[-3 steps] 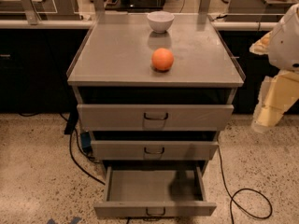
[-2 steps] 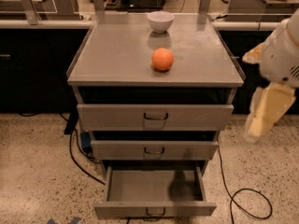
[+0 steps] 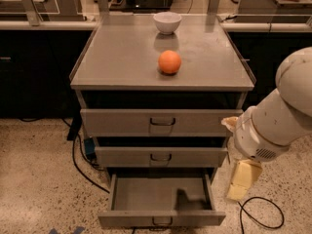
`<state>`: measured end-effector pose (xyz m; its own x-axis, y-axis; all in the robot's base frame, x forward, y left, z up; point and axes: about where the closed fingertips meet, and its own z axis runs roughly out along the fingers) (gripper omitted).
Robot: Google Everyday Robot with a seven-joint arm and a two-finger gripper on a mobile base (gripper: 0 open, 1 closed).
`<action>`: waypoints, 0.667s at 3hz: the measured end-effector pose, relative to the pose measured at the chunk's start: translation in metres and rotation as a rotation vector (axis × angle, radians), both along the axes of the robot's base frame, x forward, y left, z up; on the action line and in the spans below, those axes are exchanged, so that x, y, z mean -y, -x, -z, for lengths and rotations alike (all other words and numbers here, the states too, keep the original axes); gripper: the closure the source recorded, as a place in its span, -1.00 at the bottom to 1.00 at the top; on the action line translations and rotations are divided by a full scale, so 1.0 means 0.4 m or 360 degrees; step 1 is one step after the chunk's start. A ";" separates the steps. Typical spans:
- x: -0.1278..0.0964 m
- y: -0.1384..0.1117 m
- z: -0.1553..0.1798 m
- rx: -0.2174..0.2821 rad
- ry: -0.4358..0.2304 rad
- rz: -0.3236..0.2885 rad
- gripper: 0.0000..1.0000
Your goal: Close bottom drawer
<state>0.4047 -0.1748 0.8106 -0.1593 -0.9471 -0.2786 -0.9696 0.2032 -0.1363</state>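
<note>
The bottom drawer (image 3: 161, 199) of the grey metal cabinet (image 3: 122, 57) is pulled far out. Its shallow tray looks empty, and its narrow front panel with a small dark loop handle (image 3: 162, 222) sits at the bottom edge of the view. The middle drawer (image 3: 161, 156) and the top drawer (image 3: 161, 122) stick out only a little. My white arm (image 3: 278, 116) comes in from the right. The cream gripper (image 3: 241, 180) hangs low beside the cabinet's right side, level with the bottom drawer and apart from it.
An orange (image 3: 169, 62) and a white bowl (image 3: 167, 22) stand on the cabinet top. Black cables lie on the speckled floor at the left (image 3: 80, 169) and at the right (image 3: 261, 213). Dark counters run behind the cabinet.
My arm has swung left and down, bringing the gripper closer to the cabinet's right side and lower. The drawers, orange and bowl have not moved.
</note>
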 end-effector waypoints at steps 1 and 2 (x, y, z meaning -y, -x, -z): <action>0.000 0.000 0.000 0.0000 0.0000 0.0000 -1.00; -0.036 -0.001 0.078 -0.0035 -0.0091 0.0008 -1.00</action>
